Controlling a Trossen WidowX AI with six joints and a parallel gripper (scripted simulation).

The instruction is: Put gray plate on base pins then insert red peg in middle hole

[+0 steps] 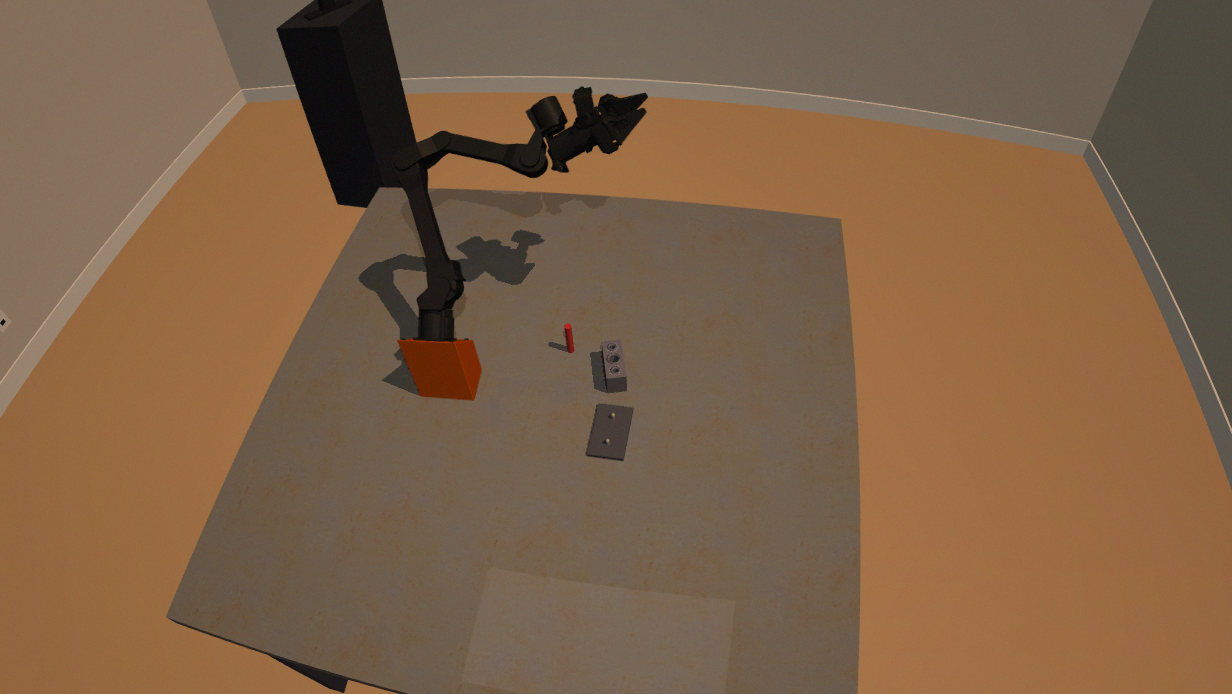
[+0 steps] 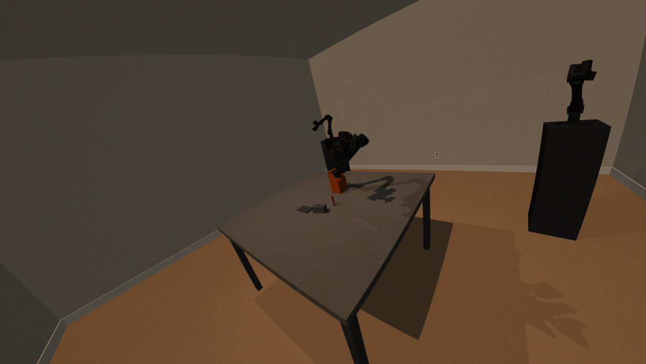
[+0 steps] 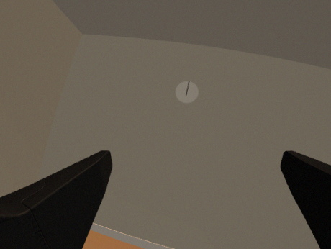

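The gray plate is a thick block with three holes in its top. It rests on the table beside the base, not on its pins. The base is a flat dark slab with two small light pins standing free. The red peg stands upright on the table, to the plate's left in the top view. My gripper is wide open and empty, raised high and far from all three. The wrist view shows only walls, the ceiling, a round wall disc and a strip of floor.
The arm's orange mount stands on the table, left of the peg in the top view. A black pedestal stands behind the table. Another pedestal with an arm on top stands off to the right in the exterior view.
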